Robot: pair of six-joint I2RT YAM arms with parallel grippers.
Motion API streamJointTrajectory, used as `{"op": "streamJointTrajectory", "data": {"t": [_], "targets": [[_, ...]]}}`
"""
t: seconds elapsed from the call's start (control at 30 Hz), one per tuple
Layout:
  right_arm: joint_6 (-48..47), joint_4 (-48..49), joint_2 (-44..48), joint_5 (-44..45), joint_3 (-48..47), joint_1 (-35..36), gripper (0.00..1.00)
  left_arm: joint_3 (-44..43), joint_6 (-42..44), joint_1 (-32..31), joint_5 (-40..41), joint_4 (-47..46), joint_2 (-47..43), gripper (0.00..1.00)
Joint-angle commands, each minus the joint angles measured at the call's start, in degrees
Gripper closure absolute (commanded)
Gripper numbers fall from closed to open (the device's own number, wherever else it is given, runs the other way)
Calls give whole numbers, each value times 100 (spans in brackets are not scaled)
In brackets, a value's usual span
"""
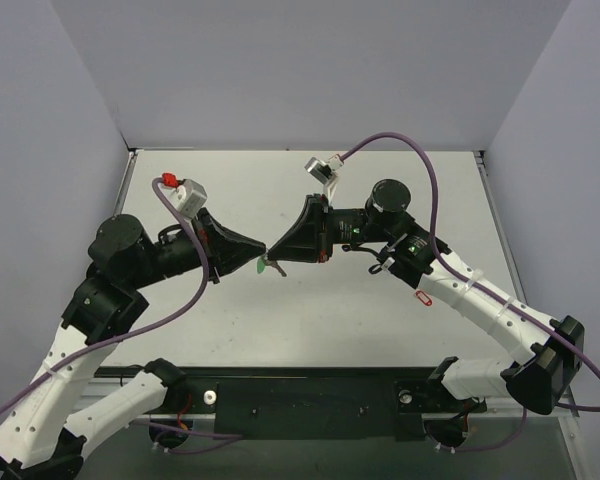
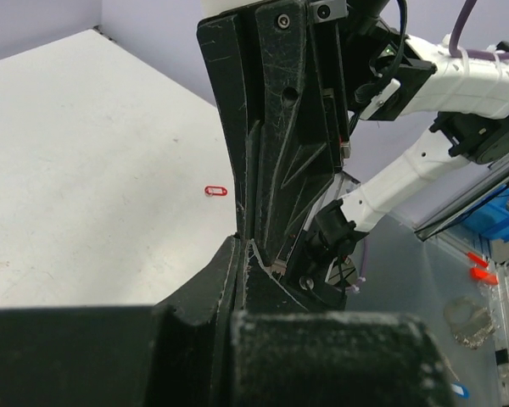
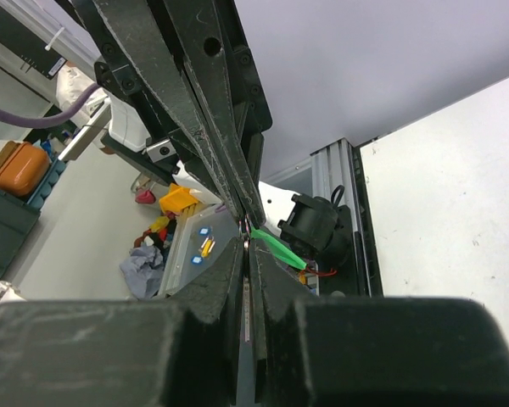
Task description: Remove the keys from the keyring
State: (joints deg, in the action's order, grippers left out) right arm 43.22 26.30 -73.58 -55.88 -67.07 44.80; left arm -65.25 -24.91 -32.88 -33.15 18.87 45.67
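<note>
Both black two-finger grippers, left gripper [image 1: 263,247] and right gripper [image 1: 277,250], are clenched tip to tip above the white table [image 1: 380,200], the tiny bright green oval plastic fob [image 3: 277,248] poking out between them. Its thin silver metal key [image 1: 278,269] looks not yet parted (the pull remains). No container shows on the table.

L gripper [image 1: 263,248] & R gripper [image 1: 275,250] tip-to-tip, jaws tight together, both arms inward

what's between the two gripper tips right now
The green fob and silver key, hanging where the left gripper and right gripper meet tip to tip; clearest in the top view.
</note>
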Motion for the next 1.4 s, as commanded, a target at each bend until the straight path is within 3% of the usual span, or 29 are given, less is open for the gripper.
{"op": "streamJointTrajectory", "data": {"t": [0.0,0.2,0.57,0.87,1.1,1.27,1.37], "targets": [[-112,393,19,86,-114,82,100,-417,486,-87,-658,713,399,100],[-156,323,19,68,-131,82,100,-936,1101,-87,-842,1565,855,100],[-156,305,-16,33,-149,99,100,-1499,1690,-148,-1282,2330,1339,100],[-156,279,-25,24,-149,99,100,-2070,2315,-464,-1177,3096,1910,100],[-209,226,-7,33,-149,99,100,-1948,1982,-482,-747,2772,1788,99],[-209,217,-7,42,-149,100,100,-1693,1542,-491,-123,2192,1463,79],[-209,217,2,42,-149,91,100,-1544,1218,-482,333,1919,1305,78]]}}
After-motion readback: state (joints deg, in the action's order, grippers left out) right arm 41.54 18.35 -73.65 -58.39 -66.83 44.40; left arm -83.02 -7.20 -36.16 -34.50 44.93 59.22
